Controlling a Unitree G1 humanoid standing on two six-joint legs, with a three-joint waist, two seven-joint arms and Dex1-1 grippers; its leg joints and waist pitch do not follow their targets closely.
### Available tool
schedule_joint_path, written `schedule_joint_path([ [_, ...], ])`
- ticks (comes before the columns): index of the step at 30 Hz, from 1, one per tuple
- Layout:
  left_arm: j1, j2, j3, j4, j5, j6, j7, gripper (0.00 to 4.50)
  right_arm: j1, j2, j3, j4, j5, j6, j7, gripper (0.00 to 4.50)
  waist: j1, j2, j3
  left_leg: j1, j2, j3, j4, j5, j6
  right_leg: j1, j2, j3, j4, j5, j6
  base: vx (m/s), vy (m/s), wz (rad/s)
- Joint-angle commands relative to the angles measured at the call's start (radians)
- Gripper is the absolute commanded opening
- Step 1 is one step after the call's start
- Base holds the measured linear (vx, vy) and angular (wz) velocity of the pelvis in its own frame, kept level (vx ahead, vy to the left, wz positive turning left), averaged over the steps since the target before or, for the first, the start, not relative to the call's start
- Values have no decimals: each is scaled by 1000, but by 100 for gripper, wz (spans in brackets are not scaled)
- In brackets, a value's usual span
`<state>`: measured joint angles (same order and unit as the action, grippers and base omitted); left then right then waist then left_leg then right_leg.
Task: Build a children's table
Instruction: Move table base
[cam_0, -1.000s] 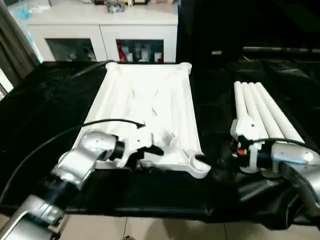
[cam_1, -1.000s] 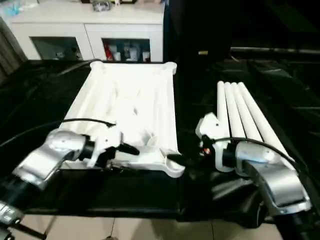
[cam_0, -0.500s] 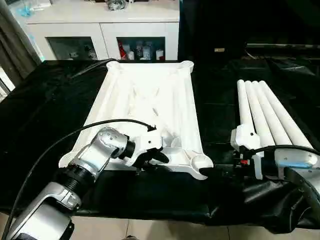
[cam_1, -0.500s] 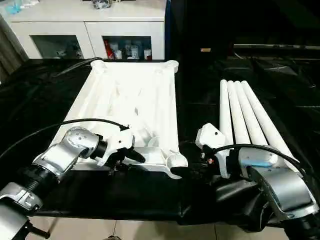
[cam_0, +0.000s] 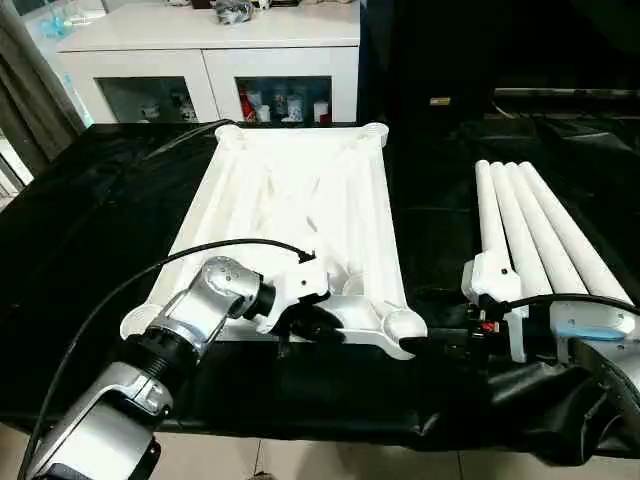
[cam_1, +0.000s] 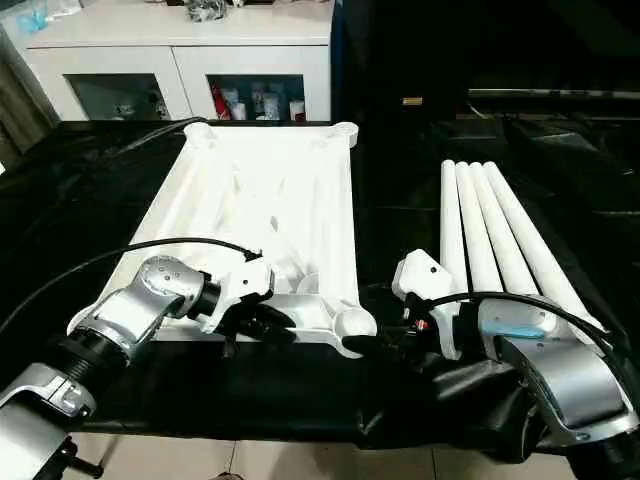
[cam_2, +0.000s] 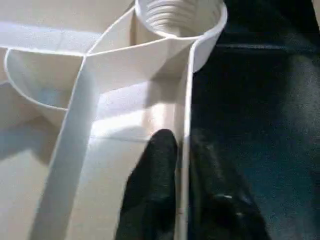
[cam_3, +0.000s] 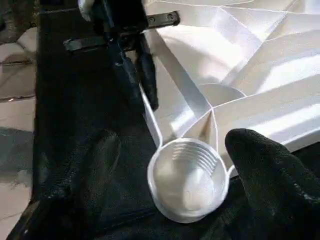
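Pinching the table top's (cam_0: 300, 200) near rim, left fingers (cam_2: 152, 185) clamp; right fingers (cam_3: 265, 170) spread around its corner socket (cam_3: 187, 175).

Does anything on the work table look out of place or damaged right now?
Nothing stands out. The table top lies underside up and intact on the black cloth, and the four legs lie side by side, tidy, beside it.

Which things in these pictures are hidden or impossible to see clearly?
- Near ends of the four legs: head views, hidden behind the right arm.
- Table top near left corner socket: head views, partly covered by the left arm.
- Items in the cabinet: head views, too small.
- Left gripper: left wrist view, fingers' bases cut off.
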<state>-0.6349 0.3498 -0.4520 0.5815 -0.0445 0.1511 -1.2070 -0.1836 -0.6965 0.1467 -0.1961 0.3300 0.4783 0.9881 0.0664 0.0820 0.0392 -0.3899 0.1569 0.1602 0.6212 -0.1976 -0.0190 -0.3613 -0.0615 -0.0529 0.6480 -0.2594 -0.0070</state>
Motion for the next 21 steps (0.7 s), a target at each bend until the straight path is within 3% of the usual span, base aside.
schedule_joint_path([
  [1,21,37,60,-24,18,25,95,18,-8,20,-8,1,-40,2,-62,388,2,-14,-60,14,77,-32,-66,-79,103,44,-97,48,-73,112,-288,0,0,0],
  [2,36,53,73,-40,21,36,115,12,-15,38,-14,16,-56,1,-101,388,-2,-18,-59,14,75,-31,-67,-86,101,44,-95,48,-77,94,-283,0,0,0],
  [4,47,63,83,-52,23,43,127,6,-19,49,-18,26,-66,0,-127,388,-11,-14,-58,9,74,-33,-70,-78,91,47,-95,46,-74,88,-277,0,0,0],
  [5,65,79,98,-76,27,60,147,2,-24,67,-26,35,-70,14,-163,388,-17,-25,-59,12,75,-31,-70,-80,90,47,-94,47,-76,93,-276,0,0,0],
  [7,77,89,108,-92,30,72,161,2,-26,78,-33,41,-72,23,-185,388,-27,-20,-59,8,70,-31,-68,-65,96,48,-93,46,-73,108,-277,0,0,0],
  [8,100,103,121,-128,32,96,175,2,-28,96,-40,45,-69,45,-214,388,-29,-30,-58,9,70,-28,-68,-59,100,48,-92,47,-75,110,-274,0,0,0],
  [10,142,127,133,-192,36,120,185,2,-34,127,-48,53,-64,82,-260,388,-33,-25,-57,7,70,-27,-69,-52,102,46,-92,46,-75,92,-270,0,0,0],
  [11,160,134,136,-218,36,130,189,2,-41,146,-51,61,-68,107,-294,388,-32,-30,-56,10,70,-25,-69,-50,101,43,-90,47,-75,80,-269,0,0,0],
  [12,172,137,138,-235,37,136,191,2,-46,160,-53,68,-73,126,-318,388,-30,-24,-55,14,71,-23,-68,-48,98,38,-89,48,-78,67,-269,0,0,0],
  [14,181,137,141,-248,36,138,200,2,-55,178,-56,79,-79,136,-339,388,-23,-27,-55,17,75,-21,-70,-54,88,36,-89,50,-76,56,-270,0,0,0],
  [18,198,127,135,-265,24,59,200,2,-97,228,-76,120,-94,182,-418,388,-16,-36,-53,19,75,-17,-75,-62,65,33,-88,52,-76,48,-260,0,0,0],
  [21,212,122,137,-291,16,25,196,2,-128,253,-98,135,-99,222,-480,388,-7,-35,-55,22,75,-16,-74,-45,55,31,-89,54,-73,80,-254,0,0,0],
])
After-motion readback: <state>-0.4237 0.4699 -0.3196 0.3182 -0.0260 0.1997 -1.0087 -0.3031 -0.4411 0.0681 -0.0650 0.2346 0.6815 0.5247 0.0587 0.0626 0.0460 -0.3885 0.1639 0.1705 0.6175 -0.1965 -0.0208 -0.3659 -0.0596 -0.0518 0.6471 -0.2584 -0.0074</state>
